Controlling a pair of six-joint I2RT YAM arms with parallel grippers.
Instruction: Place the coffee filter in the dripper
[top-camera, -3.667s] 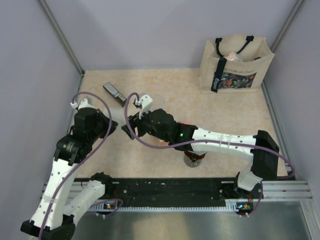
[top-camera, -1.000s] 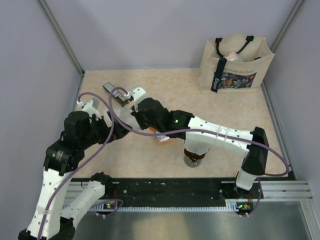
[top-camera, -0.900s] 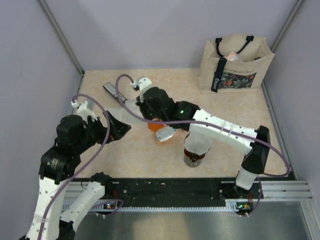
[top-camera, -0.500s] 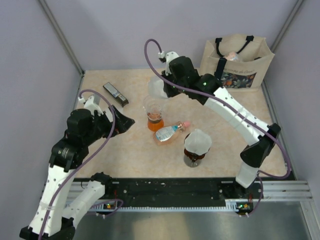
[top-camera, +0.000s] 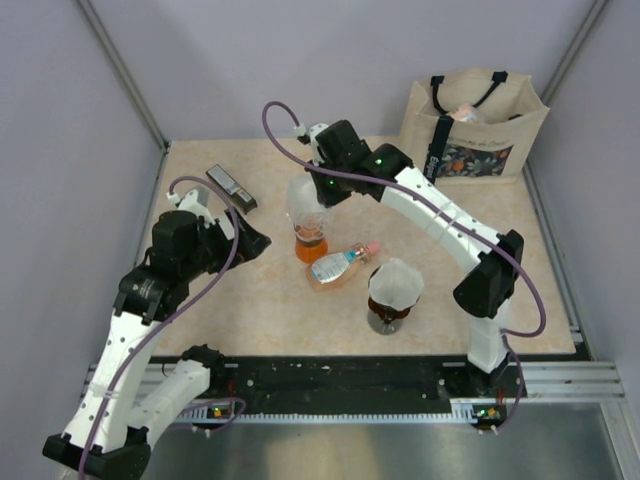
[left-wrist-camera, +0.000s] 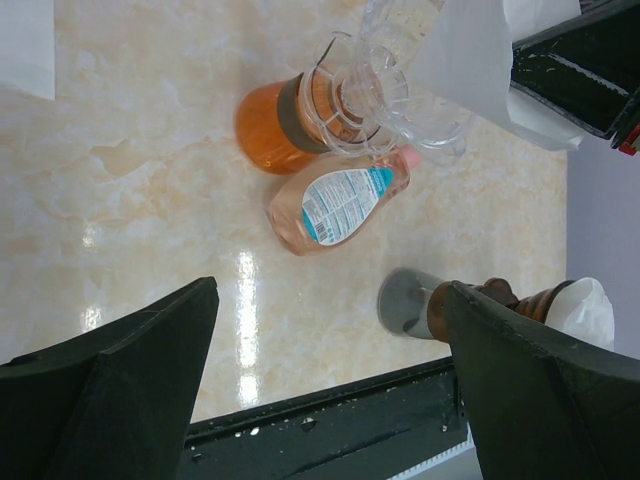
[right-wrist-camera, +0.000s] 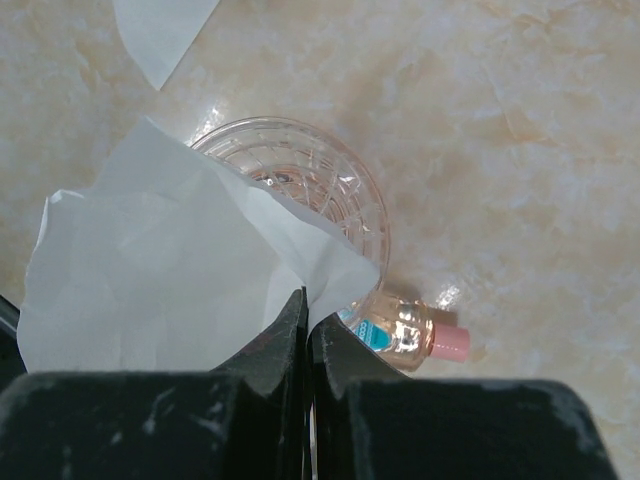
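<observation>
My right gripper (top-camera: 316, 192) (right-wrist-camera: 307, 300) is shut on a corner of a white paper coffee filter (right-wrist-camera: 150, 270) (left-wrist-camera: 480, 60). The filter hangs over the mouth of a clear glass cup (right-wrist-camera: 300, 180) (left-wrist-camera: 375, 95), which sits on a glass of orange liquid (top-camera: 311, 243) (left-wrist-camera: 270, 125). The amber-brown dripper (top-camera: 390, 300) (left-wrist-camera: 495, 300) stands on a grey foot at front right, apart from both grippers. Another white filter (top-camera: 397, 280) (left-wrist-camera: 592, 303) sits in its rim. My left gripper (top-camera: 255, 240) (left-wrist-camera: 330, 290) hovers open and empty, left of the glasses.
A pink bottle (top-camera: 340, 266) (left-wrist-camera: 340, 195) (right-wrist-camera: 415, 340) lies on its side between the orange glass and the dripper. A loose white paper (right-wrist-camera: 160, 30) (left-wrist-camera: 25, 45) lies on the table. A dark flat bar (top-camera: 230, 187) lies at back left, and a tote bag (top-camera: 470, 130) stands at back right.
The right arm swung from the left-middle of the table up toward the back with the filter, then came down over the clear cup. The left gripper drew back slightly and opened.
</observation>
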